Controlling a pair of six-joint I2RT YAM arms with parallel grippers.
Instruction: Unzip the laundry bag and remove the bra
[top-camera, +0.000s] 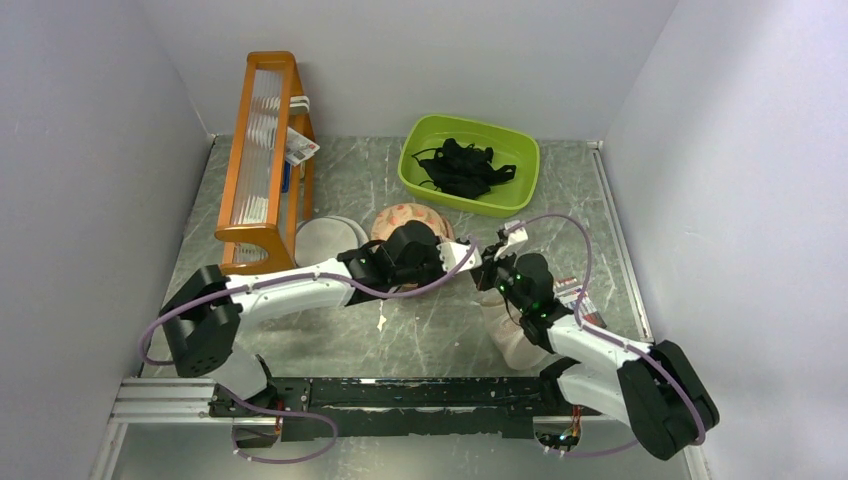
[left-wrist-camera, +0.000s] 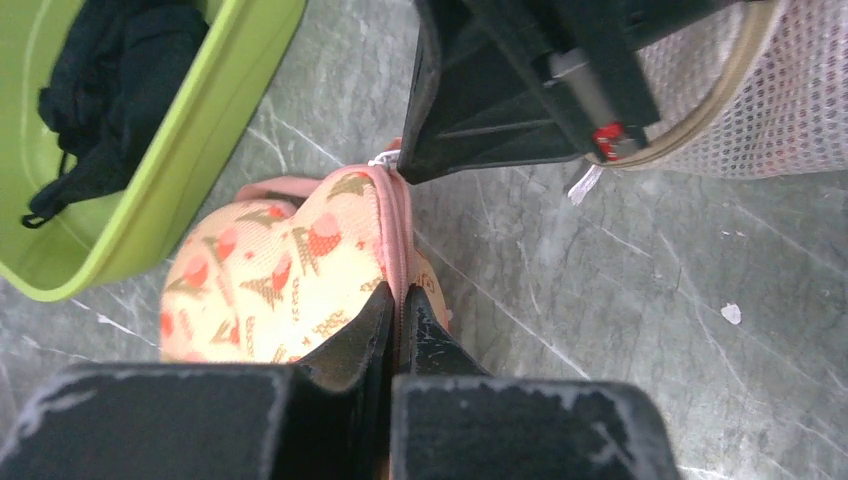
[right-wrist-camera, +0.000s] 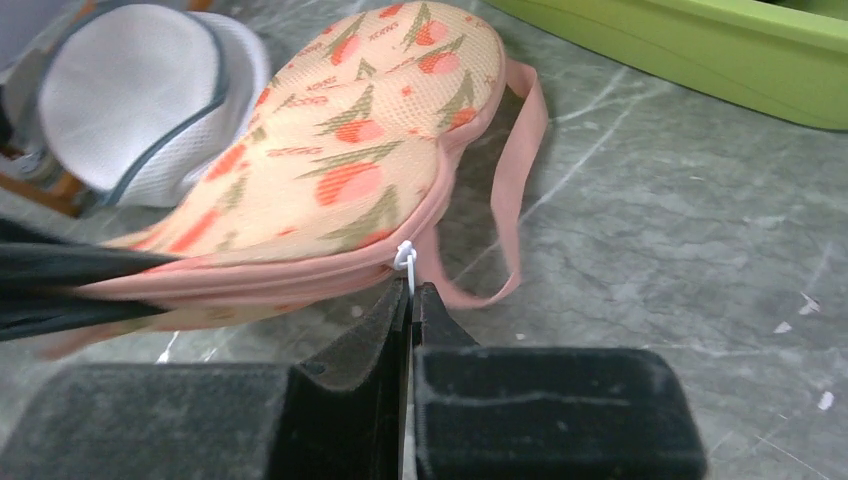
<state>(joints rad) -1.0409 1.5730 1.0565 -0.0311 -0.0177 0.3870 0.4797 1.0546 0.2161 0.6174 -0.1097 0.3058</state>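
The laundry bag is a cream pouch with orange leaf print and pink zip edging; it also shows in the top view and the left wrist view. My left gripper is shut on the bag's pink zip edge. My right gripper is shut on the white zip pull at the bag's near edge. The zip looks closed along the visible edge. A pink loop strap hangs from the bag. The bra is hidden.
A green tub with black strappy garments stands at the back right. A round grey-white mesh disc lies left of the bag. A beige mesh pouch lies under the right arm. An orange rack stands at the back left.
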